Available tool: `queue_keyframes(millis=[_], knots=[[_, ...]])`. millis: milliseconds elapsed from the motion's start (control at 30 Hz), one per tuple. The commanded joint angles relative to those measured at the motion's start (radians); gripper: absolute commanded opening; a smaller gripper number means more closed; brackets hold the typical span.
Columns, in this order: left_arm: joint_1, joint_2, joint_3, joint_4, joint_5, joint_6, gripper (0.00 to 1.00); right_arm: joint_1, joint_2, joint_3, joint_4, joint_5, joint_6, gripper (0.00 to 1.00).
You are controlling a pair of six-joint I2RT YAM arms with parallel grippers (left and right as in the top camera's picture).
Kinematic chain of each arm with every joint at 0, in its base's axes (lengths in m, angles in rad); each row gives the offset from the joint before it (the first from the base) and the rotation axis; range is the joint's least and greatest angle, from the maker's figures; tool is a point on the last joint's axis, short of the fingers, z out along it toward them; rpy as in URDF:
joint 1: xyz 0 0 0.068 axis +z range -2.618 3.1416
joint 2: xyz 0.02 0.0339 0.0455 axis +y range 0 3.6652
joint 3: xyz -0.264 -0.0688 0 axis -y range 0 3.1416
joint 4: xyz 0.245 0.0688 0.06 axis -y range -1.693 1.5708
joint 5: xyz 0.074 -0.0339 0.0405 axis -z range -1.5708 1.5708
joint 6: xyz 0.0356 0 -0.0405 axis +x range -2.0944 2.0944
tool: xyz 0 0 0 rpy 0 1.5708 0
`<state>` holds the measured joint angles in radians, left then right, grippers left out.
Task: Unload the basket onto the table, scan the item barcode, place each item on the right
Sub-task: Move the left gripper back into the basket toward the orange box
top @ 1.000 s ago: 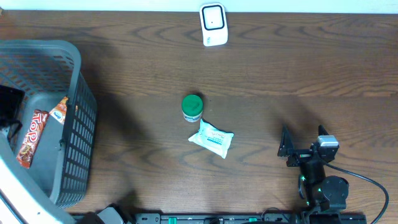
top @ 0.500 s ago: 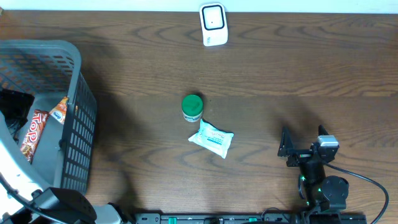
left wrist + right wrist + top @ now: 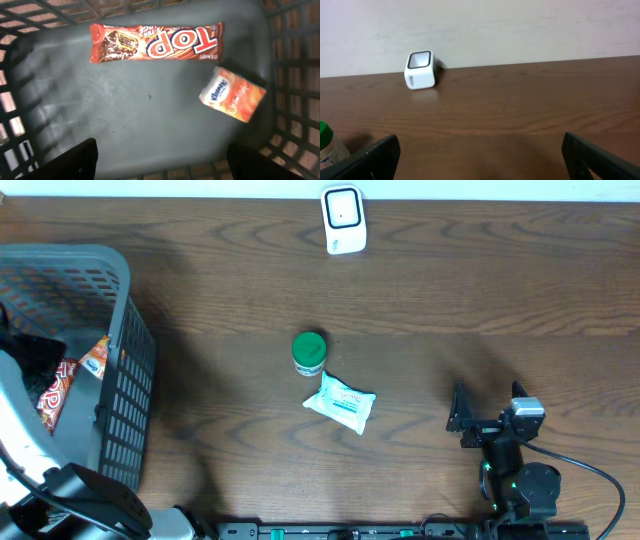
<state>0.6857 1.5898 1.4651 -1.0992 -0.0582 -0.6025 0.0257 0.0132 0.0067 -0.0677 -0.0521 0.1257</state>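
Overhead, grey lattice basket (image 3: 125,390) sits at the table's (image 3: 450,290) left edge. Left gripper (image 3: 160,161) hangs inside it, above the floor, jaws spread wide, nothing between them. Both dark fingertips (image 3: 70,160) show at the bottom corners of the wrist view, clear of the contents.

Basket contents, two items, flat on the grey floor:
- Bar (image 3: 155,42), red-orange wrapper, lying lengthwise near the far wall. White block letters "TOP", upside down in the wrist view. A picture of the chocolate fills one end. Smaller print along the edge is too fine to read.
- Tissue pack (image 3: 232,94), orange, tilted, just beside the bar's lettered end but apart from it. Blue oval on a white patch reads "Kleenex". Script across the orange face is not legible.

No barcode shows on either item from this side.

On the open table:
- Scanner (image 3: 343,218), white with a dark window, at the far edge, well apart from the basket.
- Bottle (image 3: 309,352), green cap, upright near the centre.
- Packet (image 3: 340,402), white with teal print, just beside the bottle on the near side. Its label is unreadable.

Right gripper (image 3: 488,402) is well above the table at the near right, jaws fully parted and empty, facing the scanner across bare wood.
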Motion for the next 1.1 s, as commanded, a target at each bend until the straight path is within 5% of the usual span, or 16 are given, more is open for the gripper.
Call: queue_keyframes(millis=[0, 633, 1067], knots=[[0.005, 0.008, -0.053, 0.042, -0.016, -0.002, 0.83, 0.006, 0.000, -0.001, -0.004, 0.002, 0.008, 0.99], [0.005, 0.108, -0.133, 0.181, -0.119, 0.015, 0.83, 0.006, 0.000, -0.001, -0.004, 0.002, 0.008, 0.99], [0.005, 0.246, -0.133, 0.270, -0.013, 0.123, 0.83, 0.006, 0.000, -0.001, -0.004, 0.002, 0.008, 0.99]])
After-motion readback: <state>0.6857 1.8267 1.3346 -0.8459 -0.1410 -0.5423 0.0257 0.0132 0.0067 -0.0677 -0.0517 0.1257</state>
